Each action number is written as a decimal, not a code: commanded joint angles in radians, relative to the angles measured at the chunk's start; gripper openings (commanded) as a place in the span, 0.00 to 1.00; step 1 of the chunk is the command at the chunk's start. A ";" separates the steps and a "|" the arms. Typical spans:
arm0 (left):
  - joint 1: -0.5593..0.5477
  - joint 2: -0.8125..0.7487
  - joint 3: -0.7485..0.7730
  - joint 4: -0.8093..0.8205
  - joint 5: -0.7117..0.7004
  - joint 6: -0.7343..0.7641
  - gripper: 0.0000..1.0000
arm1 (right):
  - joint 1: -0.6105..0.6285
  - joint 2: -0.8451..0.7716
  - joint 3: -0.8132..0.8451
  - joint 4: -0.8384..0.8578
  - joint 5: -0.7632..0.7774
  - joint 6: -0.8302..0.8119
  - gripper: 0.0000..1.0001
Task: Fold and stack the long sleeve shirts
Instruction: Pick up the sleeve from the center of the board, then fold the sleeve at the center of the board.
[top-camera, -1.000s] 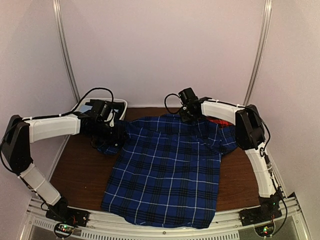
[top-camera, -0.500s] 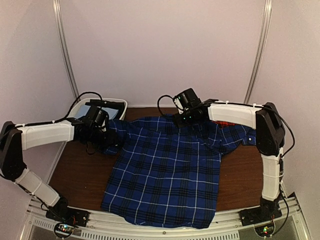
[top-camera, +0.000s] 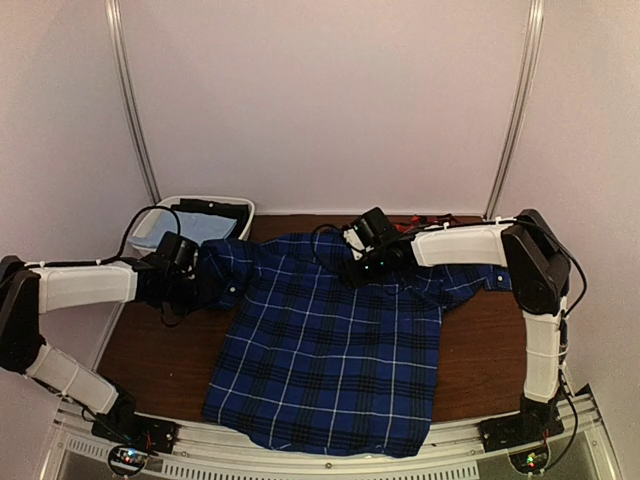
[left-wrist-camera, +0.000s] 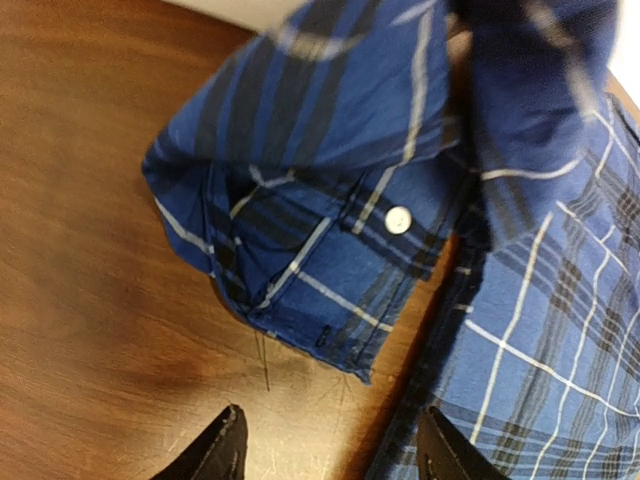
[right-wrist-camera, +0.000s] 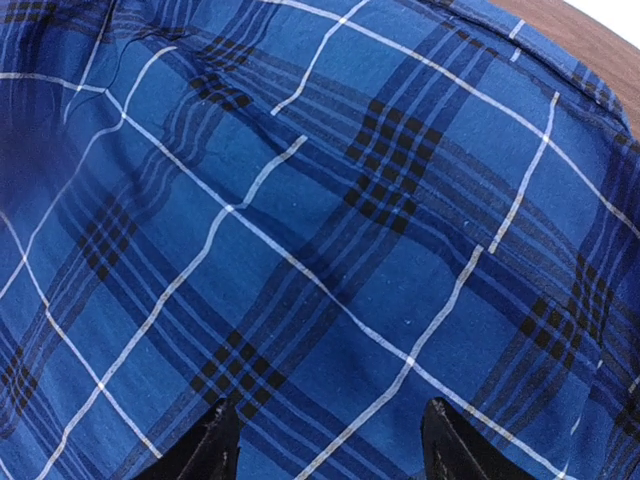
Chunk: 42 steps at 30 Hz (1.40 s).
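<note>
The left pincer (left-wrist-camera: 332, 452) stood wide and empty, low over the bare surface (left-wrist-camera: 100, 250), just short of the buttoned cuff (left-wrist-camera: 330, 250) of the sleeve bunched on that side. The right pincer (right-wrist-camera: 330, 448), also wide and holding nothing, hung close over the dark blue plaid shirt (top-camera: 330, 350) near its collar; the shirt lay spread mid-surface. Sleeve folding seemed in hand; next, each pincer needed to pinch cloth before drawing inward.

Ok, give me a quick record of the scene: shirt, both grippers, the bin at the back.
shirt: blue plaid shirt, spread on the table, not yet folded
left gripper: open, over the buttoned cuff, holding nothing
right gripper: open, above the shirt's upper part, holding nothing
bin: far left, holds a light blue cloth and a black garment
</note>
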 joint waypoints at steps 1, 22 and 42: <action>0.007 0.059 -0.038 0.142 0.027 -0.086 0.59 | 0.014 -0.042 -0.023 0.015 -0.030 0.002 0.64; 0.007 0.178 0.040 0.108 -0.231 -0.194 0.02 | 0.018 -0.071 -0.049 0.021 -0.046 0.002 0.63; 0.018 -0.303 0.259 0.113 -0.406 0.336 0.00 | 0.015 -0.165 -0.109 0.064 0.024 0.016 0.64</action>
